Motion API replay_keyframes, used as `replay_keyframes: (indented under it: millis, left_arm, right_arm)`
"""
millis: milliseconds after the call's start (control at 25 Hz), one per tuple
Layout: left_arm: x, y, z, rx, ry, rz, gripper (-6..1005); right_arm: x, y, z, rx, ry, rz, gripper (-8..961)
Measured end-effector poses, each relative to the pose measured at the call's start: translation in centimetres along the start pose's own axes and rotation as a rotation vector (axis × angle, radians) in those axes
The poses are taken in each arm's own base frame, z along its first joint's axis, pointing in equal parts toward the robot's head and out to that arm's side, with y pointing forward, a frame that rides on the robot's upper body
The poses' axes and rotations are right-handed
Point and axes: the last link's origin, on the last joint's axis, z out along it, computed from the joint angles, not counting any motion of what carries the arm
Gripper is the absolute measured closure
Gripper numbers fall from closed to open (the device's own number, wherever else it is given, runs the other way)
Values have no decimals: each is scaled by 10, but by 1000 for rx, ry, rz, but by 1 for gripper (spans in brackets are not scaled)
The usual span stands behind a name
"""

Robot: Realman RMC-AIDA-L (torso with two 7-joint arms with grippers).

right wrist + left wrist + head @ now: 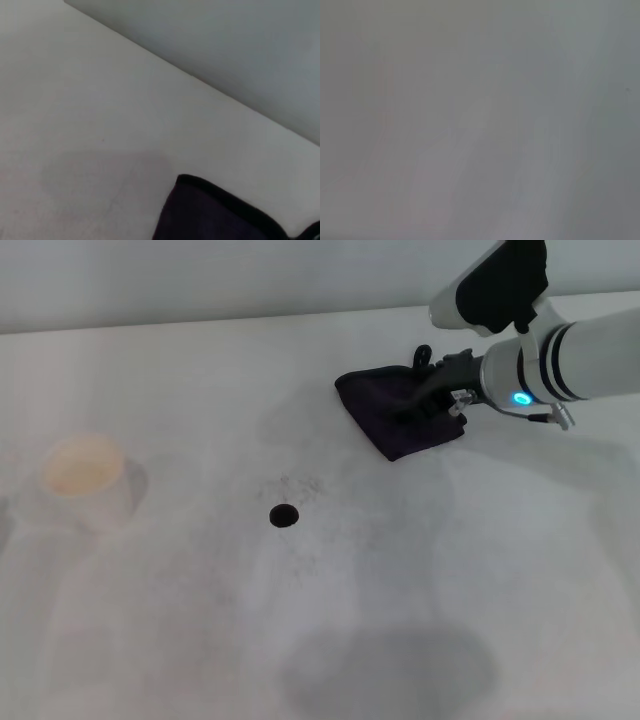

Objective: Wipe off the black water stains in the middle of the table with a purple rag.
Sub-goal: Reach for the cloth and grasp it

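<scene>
Right claw point(432, 398) on purple rag point(395, 410) (grip state unclear), black blot point(284, 516) apart, no legible writing

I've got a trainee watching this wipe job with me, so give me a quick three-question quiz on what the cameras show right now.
1. True or false: the purple rag already covers the black water stains.
2. Which gripper is at the rag? A) left B) right C) both
3. Fill in: the pale cup stands on the robot's ____ side of the table.

Key
1. False. The rag lies apart from the blot, farther back and toward the robot's right.
2. B. The right gripper is down on the rag; whether it has closed on it cannot be told. The left gripper is not in view.
3. left
</scene>
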Motion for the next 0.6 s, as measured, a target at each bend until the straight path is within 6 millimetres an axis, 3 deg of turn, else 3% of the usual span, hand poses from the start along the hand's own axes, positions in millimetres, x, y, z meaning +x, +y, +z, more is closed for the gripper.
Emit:
replay_keyframes:
  millis: [280,480,600]
  left_arm:
    - [3,3,8,-20,14,3,115]
    - [4,5,10,-27,16,3,115]
    - [4,5,10,-28,17,4,114]
  right_arm:
    - [8,1,3,-7,9,49,96]
    - [9,0,4,-5,5,59,312]
    - [10,0,5,-3,10,61,333]
